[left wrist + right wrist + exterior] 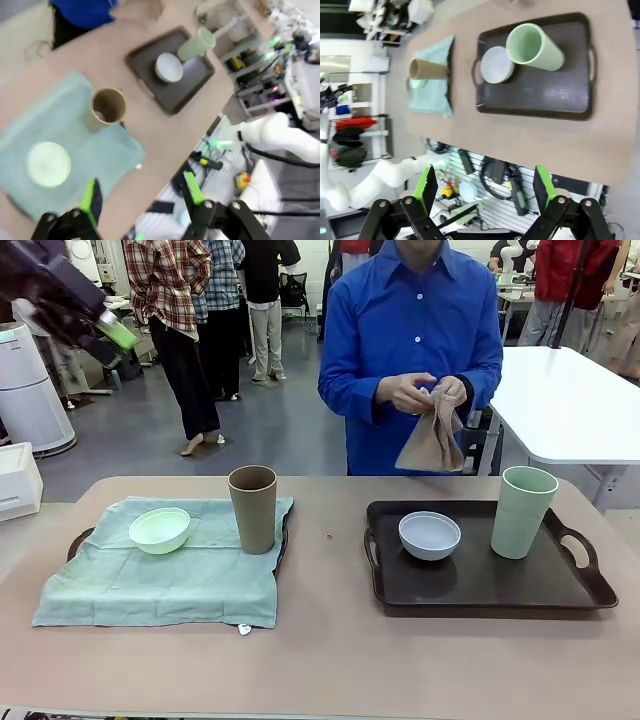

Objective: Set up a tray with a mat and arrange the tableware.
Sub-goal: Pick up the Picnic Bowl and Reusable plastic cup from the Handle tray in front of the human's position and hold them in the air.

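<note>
A green mat (170, 575) covers the left tray (78, 540) and carries the mint green bowl (160, 530) and the brown cup (253, 508). On the bare dark right tray (480, 585) stand the pale blue-white bowl (430, 535) and the pale green cup (524, 511). Across the table a person holds a tan cloth (432, 440) in both hands. My left gripper (115, 335) hangs high at the far left, open and empty (140, 185), above the mat (100, 150). My right gripper (485, 175) is open too, high and clear of the right tray (555, 95).
A white table (570, 400) stands behind on the right, and a white box (18, 480) sits off the table's left end. Several people stand in the background. Bare tabletop (330, 660) runs along the front edge and between the trays.
</note>
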Robot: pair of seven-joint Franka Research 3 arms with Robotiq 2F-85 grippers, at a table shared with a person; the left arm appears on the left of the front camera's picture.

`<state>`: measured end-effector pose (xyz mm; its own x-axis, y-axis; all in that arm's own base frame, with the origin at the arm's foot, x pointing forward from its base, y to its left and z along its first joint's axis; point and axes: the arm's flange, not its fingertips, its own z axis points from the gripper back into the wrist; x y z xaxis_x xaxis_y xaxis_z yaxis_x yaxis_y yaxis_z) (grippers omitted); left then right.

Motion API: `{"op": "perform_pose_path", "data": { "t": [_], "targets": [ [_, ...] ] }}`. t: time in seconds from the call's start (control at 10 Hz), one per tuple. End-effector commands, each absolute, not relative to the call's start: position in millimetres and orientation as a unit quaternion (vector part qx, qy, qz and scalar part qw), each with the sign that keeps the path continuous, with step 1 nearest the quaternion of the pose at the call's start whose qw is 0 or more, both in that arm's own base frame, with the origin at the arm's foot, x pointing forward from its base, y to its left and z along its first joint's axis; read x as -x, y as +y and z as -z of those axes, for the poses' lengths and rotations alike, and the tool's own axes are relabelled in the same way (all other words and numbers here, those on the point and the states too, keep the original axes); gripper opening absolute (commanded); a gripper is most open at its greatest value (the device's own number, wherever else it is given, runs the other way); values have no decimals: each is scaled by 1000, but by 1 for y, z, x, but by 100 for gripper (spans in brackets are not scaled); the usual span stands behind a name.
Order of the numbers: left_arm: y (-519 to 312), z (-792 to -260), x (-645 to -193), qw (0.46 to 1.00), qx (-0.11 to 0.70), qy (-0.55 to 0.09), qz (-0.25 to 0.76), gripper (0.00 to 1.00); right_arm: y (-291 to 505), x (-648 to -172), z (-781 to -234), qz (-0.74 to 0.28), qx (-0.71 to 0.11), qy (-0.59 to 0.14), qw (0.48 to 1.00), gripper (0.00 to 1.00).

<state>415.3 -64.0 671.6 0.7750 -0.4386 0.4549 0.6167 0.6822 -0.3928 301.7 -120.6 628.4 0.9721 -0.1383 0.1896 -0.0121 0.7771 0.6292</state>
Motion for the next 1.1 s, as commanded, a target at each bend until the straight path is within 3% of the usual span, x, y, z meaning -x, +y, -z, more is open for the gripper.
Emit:
{"op": "perform_pose_path", "data": {
  "t": [0.0,0.4,0.6,0.7,0.8,1.0],
  "targets": [
    [-103,-662,-434,898,180,-180,359,84,-97,-324,-623,52,-257,-86,961,100],
    [-215,-654,-435,851,65,-228,469,84,-46,-360,-602,59,-151,-75,984,100],
    [-262,-644,-435,834,89,-227,494,84,-38,-372,-595,11,-148,-100,984,100],
    [-257,-640,-431,842,169,-196,474,84,-57,-370,-591,-12,-215,-111,970,100],
    [-255,-647,-427,834,76,-228,496,84,-35,-369,-600,31,-149,-84,985,100],
    [-255,-647,-427,834,76,-228,496,84,-35,-369,-600,31,-149,-84,985,100]
  ]
}}
